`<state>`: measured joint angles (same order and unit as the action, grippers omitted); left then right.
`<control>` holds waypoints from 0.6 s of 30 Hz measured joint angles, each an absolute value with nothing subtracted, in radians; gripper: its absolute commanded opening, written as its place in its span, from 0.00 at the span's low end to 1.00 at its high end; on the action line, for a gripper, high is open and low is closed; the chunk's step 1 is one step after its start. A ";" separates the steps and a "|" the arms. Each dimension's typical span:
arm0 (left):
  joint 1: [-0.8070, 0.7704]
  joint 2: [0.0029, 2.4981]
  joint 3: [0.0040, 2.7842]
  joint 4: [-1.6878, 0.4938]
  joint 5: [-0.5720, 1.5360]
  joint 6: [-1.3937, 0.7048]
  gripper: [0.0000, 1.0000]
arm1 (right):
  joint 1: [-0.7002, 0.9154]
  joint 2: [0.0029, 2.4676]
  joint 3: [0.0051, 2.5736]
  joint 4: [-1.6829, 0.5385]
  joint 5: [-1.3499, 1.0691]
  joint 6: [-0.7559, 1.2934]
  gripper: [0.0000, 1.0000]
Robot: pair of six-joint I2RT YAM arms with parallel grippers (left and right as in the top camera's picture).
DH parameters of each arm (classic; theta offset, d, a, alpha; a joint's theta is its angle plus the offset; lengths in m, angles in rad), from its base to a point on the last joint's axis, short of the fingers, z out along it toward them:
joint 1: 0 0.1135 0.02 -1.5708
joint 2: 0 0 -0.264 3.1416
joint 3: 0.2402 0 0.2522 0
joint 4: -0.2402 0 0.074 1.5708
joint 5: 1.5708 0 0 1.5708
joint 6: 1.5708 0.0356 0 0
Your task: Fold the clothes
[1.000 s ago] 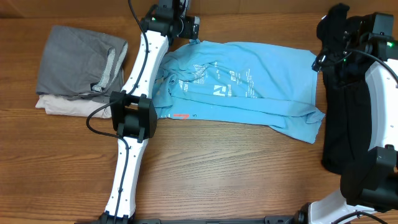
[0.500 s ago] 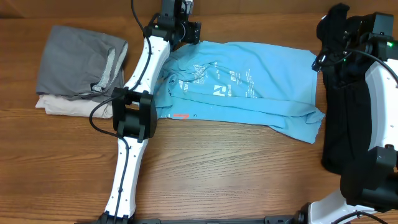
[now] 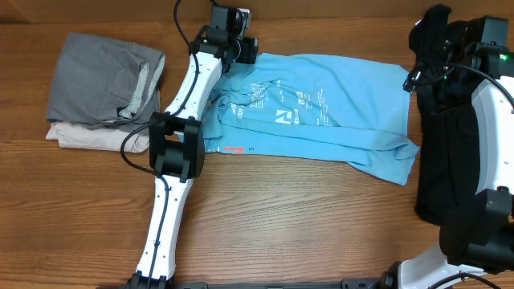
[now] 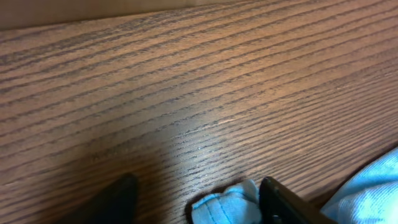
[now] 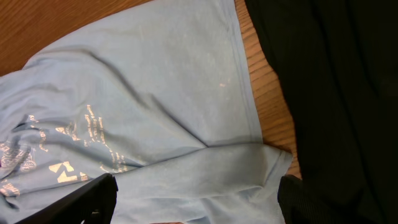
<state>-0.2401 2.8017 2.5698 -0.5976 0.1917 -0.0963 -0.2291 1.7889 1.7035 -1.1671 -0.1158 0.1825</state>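
Observation:
The sky-blue T-shirt (image 3: 321, 108) lies spread and wrinkled across the middle of the table, lettering up. My left gripper (image 3: 245, 50) is at the shirt's far left corner. In the left wrist view its fingers (image 4: 199, 202) are open, low over the table, with a small hemmed corner of the shirt (image 4: 227, 205) between them, against the right finger. My right gripper (image 3: 422, 60) hovers above the shirt's right edge. Its fingers (image 5: 196, 199) are wide open over the shirt's (image 5: 143, 106) folded right side, holding nothing.
A long black garment (image 3: 450, 144) lies along the right edge, also seen in the right wrist view (image 5: 336, 81). Folded grey (image 3: 100, 76) and beige (image 3: 80, 136) garments are stacked at the left. The wooden table (image 3: 305, 225) is bare in front of the shirt.
My left wrist has shifted slightly right and turned at the shirt's far left corner. The shirt and the right arm have not visibly moved.

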 measured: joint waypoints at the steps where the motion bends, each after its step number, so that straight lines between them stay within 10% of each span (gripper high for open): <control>1: -0.240 2.802 2.570 -0.599 0.192 -0.098 0.56 | -0.229 1.789 1.703 -1.167 -0.115 0.183 0.87; 9: -0.247 2.802 2.570 -0.593 0.195 -0.119 0.06 | -0.229 1.789 1.703 -1.168 -0.115 0.183 0.87; 18: -0.249 2.802 2.570 -0.575 0.192 -0.152 0.04 | -0.229 1.789 1.703 -1.163 -0.115 0.183 0.87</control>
<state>-0.2489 2.8021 2.5698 -0.5751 0.1921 -0.1516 -0.2291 1.7889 1.7035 -1.1629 -0.1146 0.1825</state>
